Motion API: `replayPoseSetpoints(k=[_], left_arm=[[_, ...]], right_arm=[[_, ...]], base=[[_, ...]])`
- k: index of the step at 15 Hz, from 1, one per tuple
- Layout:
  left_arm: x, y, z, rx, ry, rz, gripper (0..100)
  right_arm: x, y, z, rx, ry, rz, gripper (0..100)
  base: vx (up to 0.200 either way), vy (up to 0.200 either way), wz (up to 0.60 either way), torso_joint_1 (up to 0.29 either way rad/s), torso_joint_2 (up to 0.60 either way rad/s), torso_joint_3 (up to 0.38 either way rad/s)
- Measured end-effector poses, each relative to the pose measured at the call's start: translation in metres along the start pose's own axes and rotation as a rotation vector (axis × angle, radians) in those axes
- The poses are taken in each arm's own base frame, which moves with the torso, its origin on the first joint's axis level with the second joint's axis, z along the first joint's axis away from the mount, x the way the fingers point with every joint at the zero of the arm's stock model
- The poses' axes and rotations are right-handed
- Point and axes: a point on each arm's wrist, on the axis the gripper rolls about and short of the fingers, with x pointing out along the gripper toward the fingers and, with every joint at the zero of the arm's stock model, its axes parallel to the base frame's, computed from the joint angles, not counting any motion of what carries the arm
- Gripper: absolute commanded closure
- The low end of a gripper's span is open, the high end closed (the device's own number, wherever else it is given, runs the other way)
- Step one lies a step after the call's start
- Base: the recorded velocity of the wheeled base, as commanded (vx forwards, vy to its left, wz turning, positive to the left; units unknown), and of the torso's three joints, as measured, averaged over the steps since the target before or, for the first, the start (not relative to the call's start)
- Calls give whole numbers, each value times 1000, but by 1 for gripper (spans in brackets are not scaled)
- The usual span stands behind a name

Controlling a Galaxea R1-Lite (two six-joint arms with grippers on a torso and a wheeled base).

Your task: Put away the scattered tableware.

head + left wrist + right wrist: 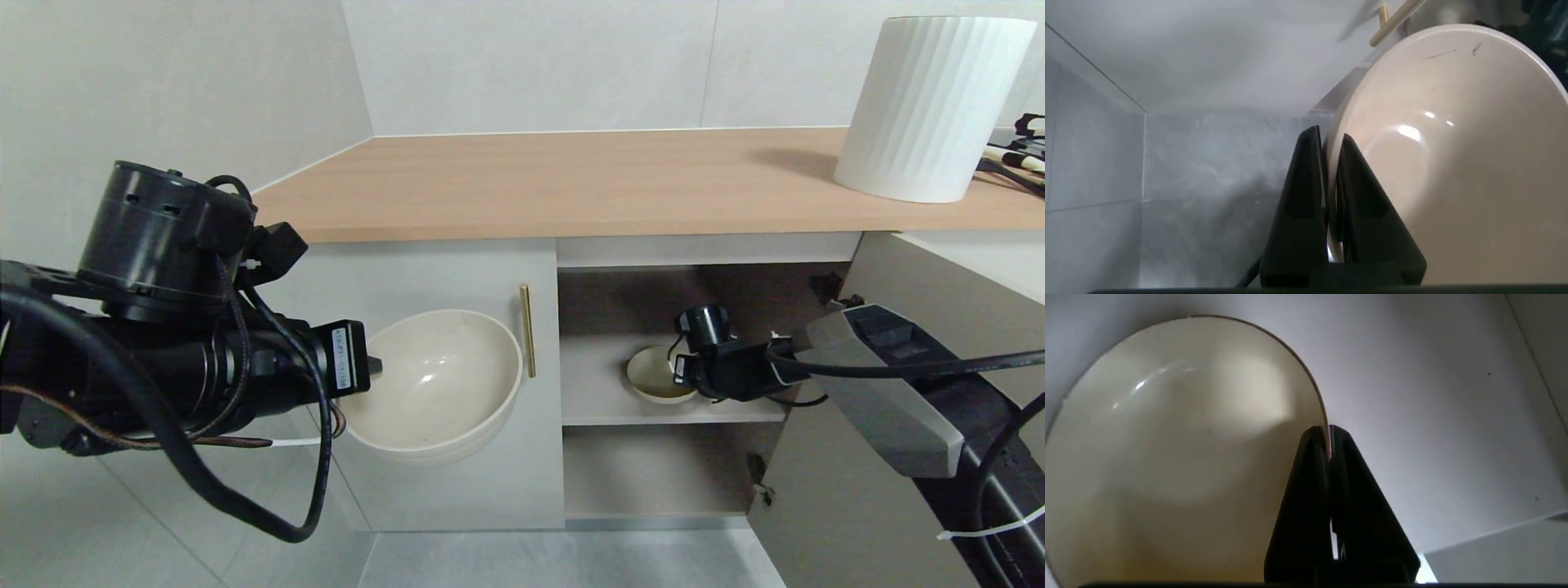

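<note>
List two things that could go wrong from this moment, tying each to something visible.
1. The left gripper pinches the big bowl only by its rim, tilted in mid-air, so it might slip and fall.
2. That bowl hangs in front of the closed door. Swinging it toward the shelf could knock the door's edge, or the small bowl that the right gripper holds there.

On the shelf point(600, 400), the small bowl point(653, 380) is partly hidden by the right arm point(735, 367). In the left wrist view, the large bowl point(1454, 163) is cut off at the edge. Dark items point(1020, 151) at the counter's point(571, 180) end are cropped and cannot be identified.
</note>
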Motion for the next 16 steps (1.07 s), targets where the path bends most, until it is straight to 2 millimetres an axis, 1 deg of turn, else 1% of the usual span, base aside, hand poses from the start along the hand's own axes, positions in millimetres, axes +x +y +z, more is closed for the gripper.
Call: replayPoseSetpoints(k=[5,6,9,12,14,15,16], left_arm=[[0,0,0,1,0,-2,100],[0,-1,0,0,-1,-2,100],[0,0,0,0,0,-2,100],[3,-1,0,17,0,-2,100],[7,-3,-1,33,-1,-5,100],[11,-7,-4,56,-3,-17,100],[18,-13,-10,82,-5,-31,100]], right_arm=[[4,1,-3,-1,3,-2,100],[4,1,-4,-2,4,-2,0],[0,-2,-4,-4,17,-6,0],[-17,-7,-4,9,47,4,0],[-41,-10,1,-3,72,49,0],[-57,-9,4,-19,89,93,0],[-83,-6,9,-39,95,154,0]], base=[[0,0,0,0,0,0],[0,0,0,0,0,0],[0,0,0,0,0,0],[0,0,0,0,0,0],[0,0,0,0,0,0],[0,0,0,0,0,0],[0,0,0,0,0,0]])
